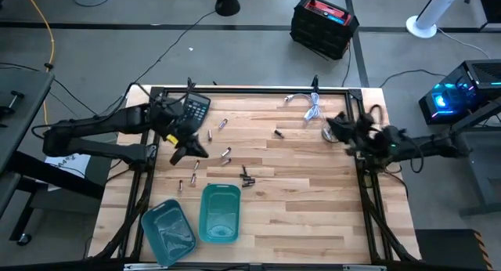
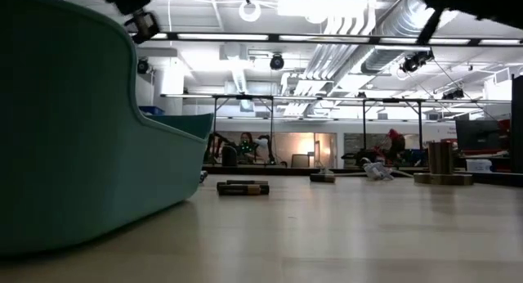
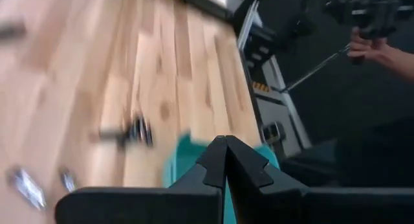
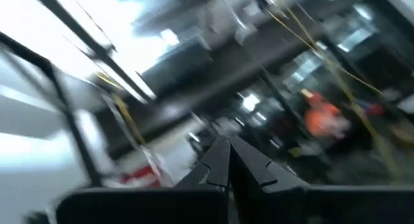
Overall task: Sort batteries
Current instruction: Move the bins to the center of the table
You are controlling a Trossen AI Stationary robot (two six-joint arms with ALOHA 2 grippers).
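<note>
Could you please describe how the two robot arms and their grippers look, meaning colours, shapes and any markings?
Both arms are dark, almost black, built of slender jointed segments. The left arm carries a yellow patch near the left gripper. The right arm looks plain black up to the right gripper. In each wrist view the fingers are matte black and angular, tapering to a point.

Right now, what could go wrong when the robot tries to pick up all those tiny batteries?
1. The batteries lie scattered and thin, so the shut left gripper could nudge one and send it rolling.
2. The two teal bins sit close together near the front edge, so a battery might drop into the wrong one.
3. The white cable lies beside the shut right gripper and might snag it.
</note>
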